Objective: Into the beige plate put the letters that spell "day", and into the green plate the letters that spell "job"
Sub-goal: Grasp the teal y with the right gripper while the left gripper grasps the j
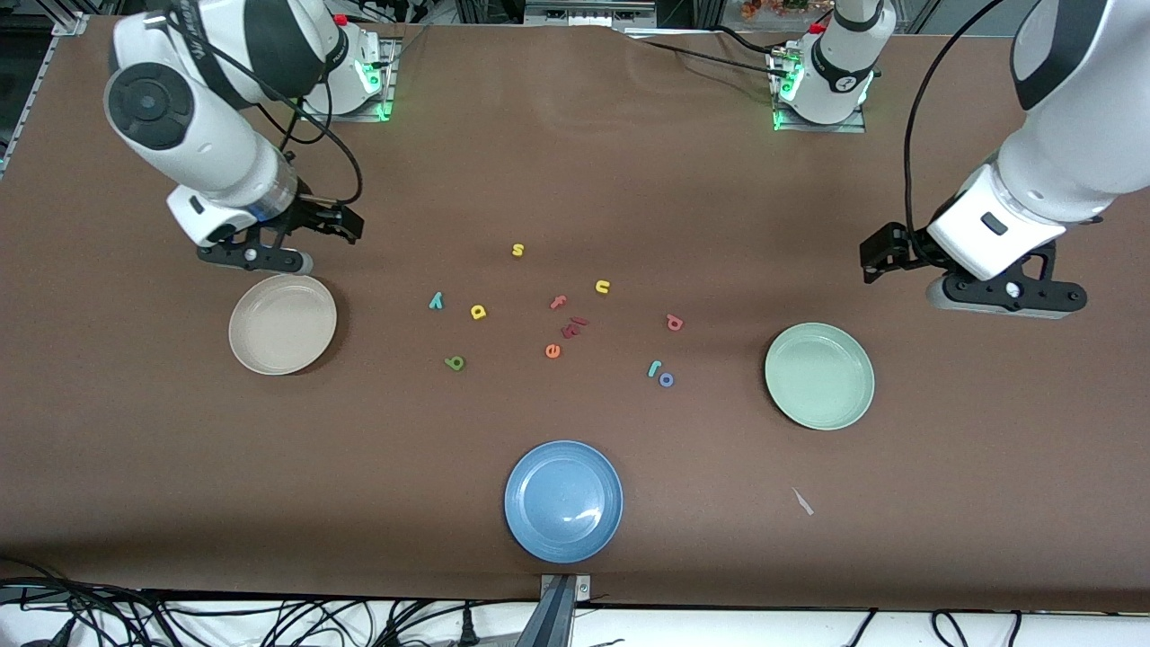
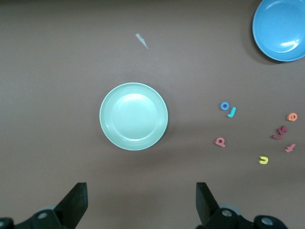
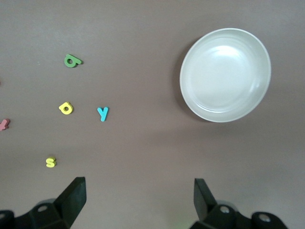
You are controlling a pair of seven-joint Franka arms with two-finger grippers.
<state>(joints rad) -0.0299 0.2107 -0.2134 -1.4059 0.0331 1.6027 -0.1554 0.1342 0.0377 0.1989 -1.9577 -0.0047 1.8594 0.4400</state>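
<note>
The beige plate (image 1: 282, 324) lies empty toward the right arm's end, and the green plate (image 1: 818, 376) lies empty toward the left arm's end. Between them on the table are the teal y (image 1: 436, 301), yellow a (image 1: 478, 312) and green d (image 1: 455, 363). Closer to the green plate lie the salmon b (image 1: 674, 322), teal j (image 1: 654, 367) and blue o (image 1: 666, 380). My right gripper (image 3: 139, 198) hangs open over bare table beside the beige plate (image 3: 225, 75). My left gripper (image 2: 141, 200) hangs open beside the green plate (image 2: 134, 116). Neither holds anything.
A blue plate (image 1: 563, 500) sits near the table's front edge. Spare letters lie mid-table: yellow s (image 1: 517, 250), yellow u (image 1: 602, 287), pink f (image 1: 558, 302), dark red pieces (image 1: 573, 327), orange e (image 1: 552, 351). A paper scrap (image 1: 802, 501) lies nearer the front camera than the green plate.
</note>
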